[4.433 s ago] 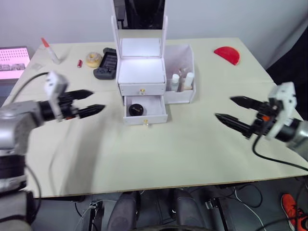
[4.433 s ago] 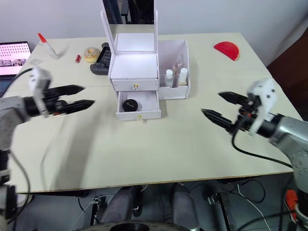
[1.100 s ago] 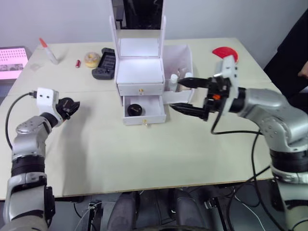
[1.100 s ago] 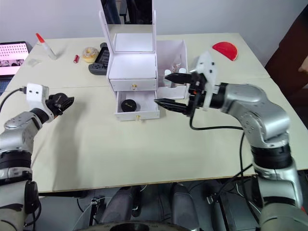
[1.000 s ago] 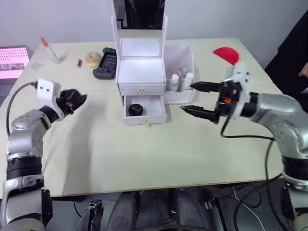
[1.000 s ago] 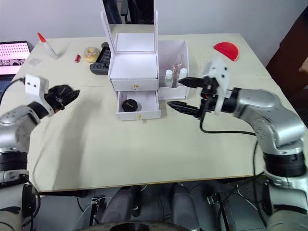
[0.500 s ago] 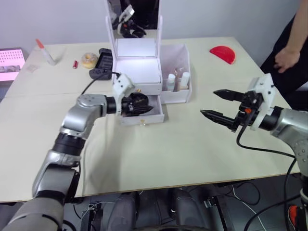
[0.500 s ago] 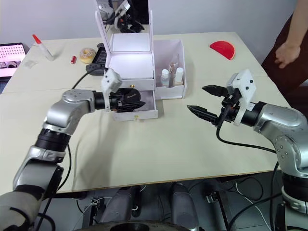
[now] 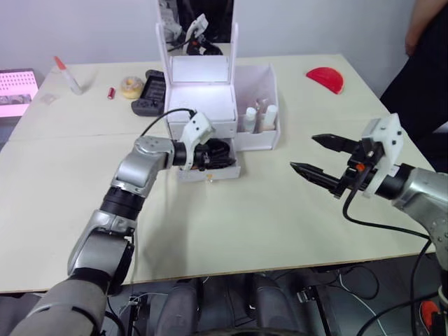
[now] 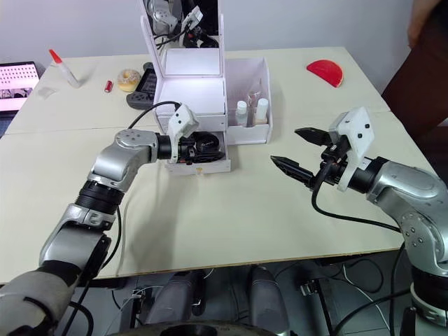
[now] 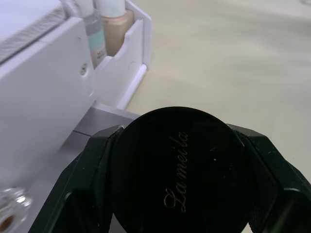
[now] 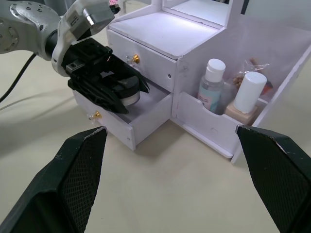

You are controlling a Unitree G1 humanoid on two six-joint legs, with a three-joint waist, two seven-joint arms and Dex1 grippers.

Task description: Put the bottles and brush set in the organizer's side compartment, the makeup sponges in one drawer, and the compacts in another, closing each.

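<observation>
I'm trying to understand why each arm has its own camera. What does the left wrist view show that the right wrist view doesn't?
Left wrist view: a close look at the black lid of the compact, near enough to read its cursive lettering. Right wrist view: the whole left hand seen from outside, at the open lower drawer. Both: the compact gripped in that hand, and two bottles standing in the side bin.

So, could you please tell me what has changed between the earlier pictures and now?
The left end effector has swung in from the table's left side to the open lower drawer, now shut on a compact. The right end effector, open, reached toward the organizer, then drew back. The bottles stayed in the side compartment.
</observation>
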